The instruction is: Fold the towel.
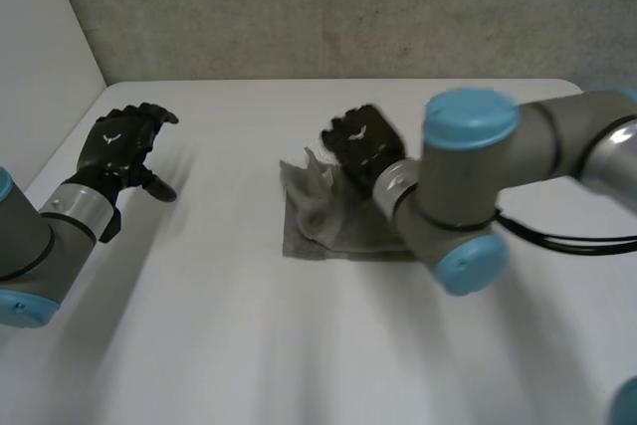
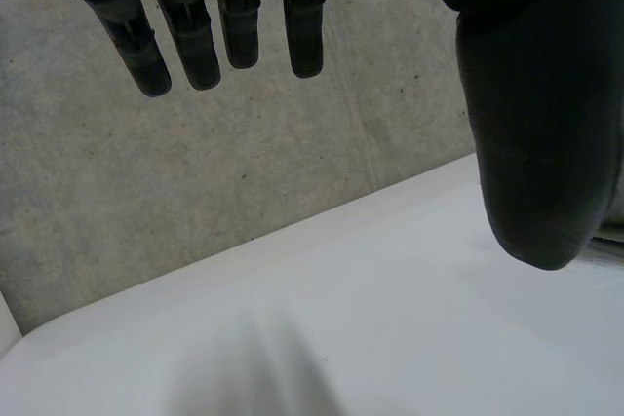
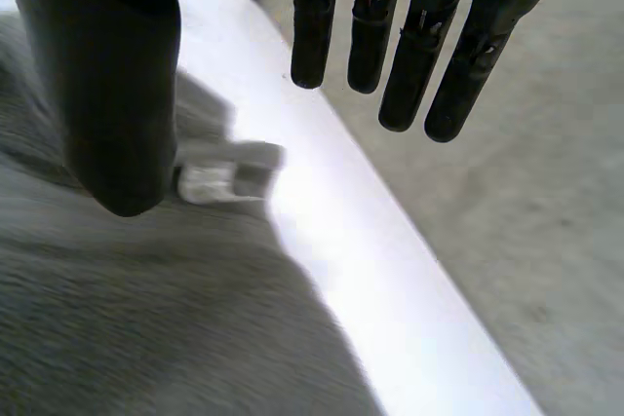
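**Right hand over the towel's far edge, left hand idle off to the side**

In the head view, the grey towel [image 1: 333, 231] lies rumpled near the middle of the white counter [image 1: 249, 345], with one part ruffled up towards the far side. The right hand [image 1: 360, 144] hangs over the towel's far edge and is plainly the nearer one. The right arm crosses the towel's near right part and hides it, so I cannot tell which way its long side runs. The left hand [image 1: 121, 144] is well apart from the towel, over bare counter, with its fingers spread.

In the left wrist view, the left hand's fingers [image 2: 302, 36] reach out straight and the thumb [image 2: 531, 143] stands wide of them. Nothing is between them, just counter and the grey wall [image 2: 195, 172] beyond.

In the right wrist view, the towel lies under the palm and thumb side of the right hand. Its edge, with a small pale label [image 3: 207, 182], sits right at the thumb's tip. The straight fingers reach past that edge over the bare counter rim. The hand is wide open and holds nothing. I cannot tell whether the thumb touches the cloth. To my eye, the hand needs to come down on that far edge before any fold.
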Robot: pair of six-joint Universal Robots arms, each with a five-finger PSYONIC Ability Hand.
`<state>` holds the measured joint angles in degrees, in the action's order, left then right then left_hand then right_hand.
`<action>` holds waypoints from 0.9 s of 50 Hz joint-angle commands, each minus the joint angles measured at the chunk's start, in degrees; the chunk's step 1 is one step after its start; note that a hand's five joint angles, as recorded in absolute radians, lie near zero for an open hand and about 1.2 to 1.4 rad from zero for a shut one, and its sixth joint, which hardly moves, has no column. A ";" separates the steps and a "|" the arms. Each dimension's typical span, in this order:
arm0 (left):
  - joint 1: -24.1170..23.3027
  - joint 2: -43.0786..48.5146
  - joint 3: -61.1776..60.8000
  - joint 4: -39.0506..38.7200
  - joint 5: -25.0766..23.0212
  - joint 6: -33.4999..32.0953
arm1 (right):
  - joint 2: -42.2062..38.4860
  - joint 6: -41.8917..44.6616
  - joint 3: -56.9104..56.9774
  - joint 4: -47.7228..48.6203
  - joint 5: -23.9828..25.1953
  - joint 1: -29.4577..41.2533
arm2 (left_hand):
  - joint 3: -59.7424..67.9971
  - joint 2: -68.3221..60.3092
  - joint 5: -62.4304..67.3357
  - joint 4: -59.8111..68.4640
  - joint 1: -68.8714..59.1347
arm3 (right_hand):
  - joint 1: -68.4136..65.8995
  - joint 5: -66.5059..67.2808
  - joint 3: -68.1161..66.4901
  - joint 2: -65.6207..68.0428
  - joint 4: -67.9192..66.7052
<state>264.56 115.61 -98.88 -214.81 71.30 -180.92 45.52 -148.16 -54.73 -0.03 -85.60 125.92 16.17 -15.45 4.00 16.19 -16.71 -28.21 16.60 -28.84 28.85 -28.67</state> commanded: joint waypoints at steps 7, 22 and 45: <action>-1.93 -0.29 -1.14 0.00 -0.37 -0.22 | 15.29 -6.68 -21.53 0.38 1.40 -14.19 | -3.94 3.22 -1.76 -3.96 4.48 | 3.50 -1.89 4.13 -4.14 3.96; -4.84 -0.29 -2.37 -1.75 -0.28 -0.31 | 14.95 -13.91 -37.37 8.37 11.77 -25.20 | -3.94 3.22 -1.76 -3.96 4.48 | -6.25 7.86 -5.62 5.61 -5.79; -5.54 -2.22 -2.20 -1.49 -0.37 -0.05 | 16.43 -12.85 -32.21 10.05 12.65 -24.76 | -4.28 3.55 -2.10 -4.29 4.81 | -51.79 53.40 -51.16 51.15 -51.33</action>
<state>259.67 114.92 -101.31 -216.89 70.95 -181.16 58.71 -161.51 -90.71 10.29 -73.74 100.54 16.17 -15.27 3.92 15.91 -16.20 -73.93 65.16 -75.26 70.96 -76.10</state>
